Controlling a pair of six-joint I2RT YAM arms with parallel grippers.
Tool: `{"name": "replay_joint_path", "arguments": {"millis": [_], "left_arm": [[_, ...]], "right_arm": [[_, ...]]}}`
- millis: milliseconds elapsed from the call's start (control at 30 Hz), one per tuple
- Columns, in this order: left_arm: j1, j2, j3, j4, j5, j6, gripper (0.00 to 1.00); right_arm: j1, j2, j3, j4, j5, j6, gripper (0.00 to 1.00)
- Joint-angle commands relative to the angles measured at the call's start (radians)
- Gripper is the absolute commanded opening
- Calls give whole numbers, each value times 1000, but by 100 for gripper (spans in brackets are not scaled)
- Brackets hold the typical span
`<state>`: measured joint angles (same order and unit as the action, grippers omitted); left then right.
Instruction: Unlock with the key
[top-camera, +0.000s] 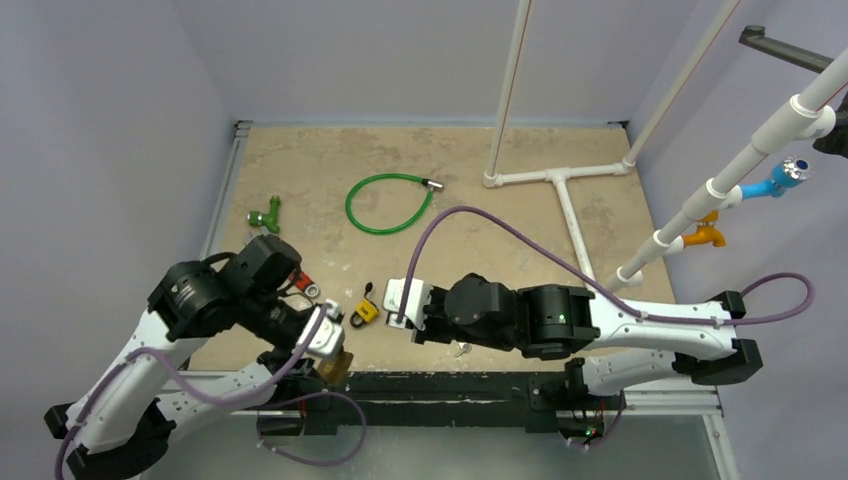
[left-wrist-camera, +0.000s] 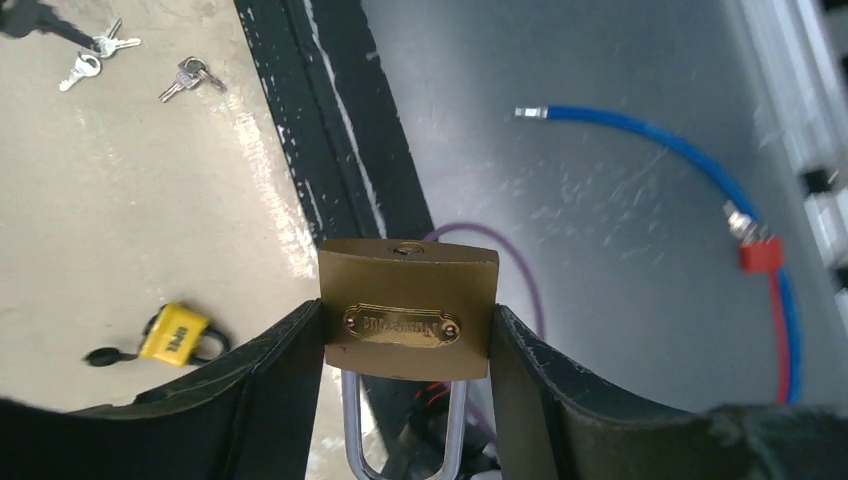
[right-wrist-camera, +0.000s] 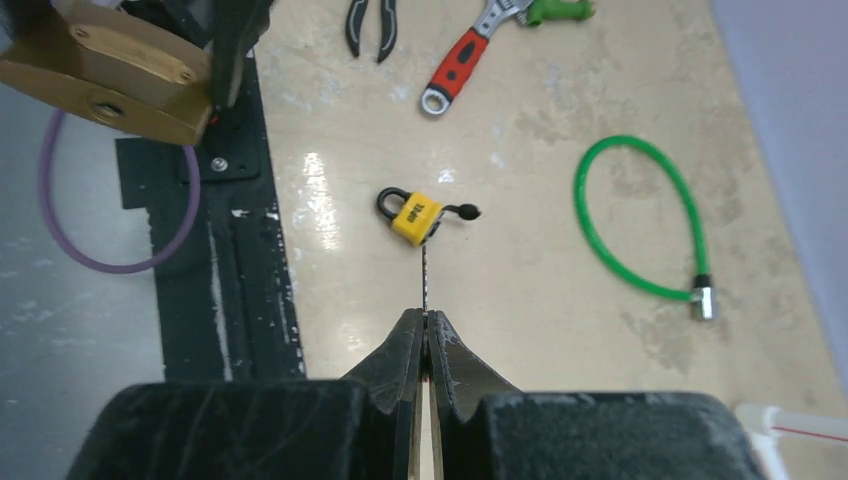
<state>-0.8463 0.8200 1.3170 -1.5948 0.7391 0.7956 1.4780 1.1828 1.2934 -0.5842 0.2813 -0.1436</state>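
Just ahead of the key (right-wrist-camera: 424, 283), yellow padlock (right-wrist-camera: 415, 217)

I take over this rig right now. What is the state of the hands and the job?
Left hand: gripping the brass padlock above the near edge of the table, keyhole end pointing outward.
Right hand: shut on the key, blade pointing out over the table.
Done: padlock and key are both gripped.
To do: the key is apart from the keyhole; bring it there, insert, turn. The shackle is closed.
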Motion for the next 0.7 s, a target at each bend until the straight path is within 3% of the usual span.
{"name": "replay_joint_path", "arguments": {"millis": [0,100,367,667], "left_arm": [[186,126,55,-195,350,38,0],[208,273,90,-198,381,-4,0],[222,508,94,-200,441,-22,0],[185,565,118,-198,459,-58,0]], "right_arm": [[103,-12,70,-30,238,-197,0],[157,-11,51,-38,306,-224,0],[162,-85,5,-128,217,-169,0],[161,-78,-23,-238,89,-200,0]]}}
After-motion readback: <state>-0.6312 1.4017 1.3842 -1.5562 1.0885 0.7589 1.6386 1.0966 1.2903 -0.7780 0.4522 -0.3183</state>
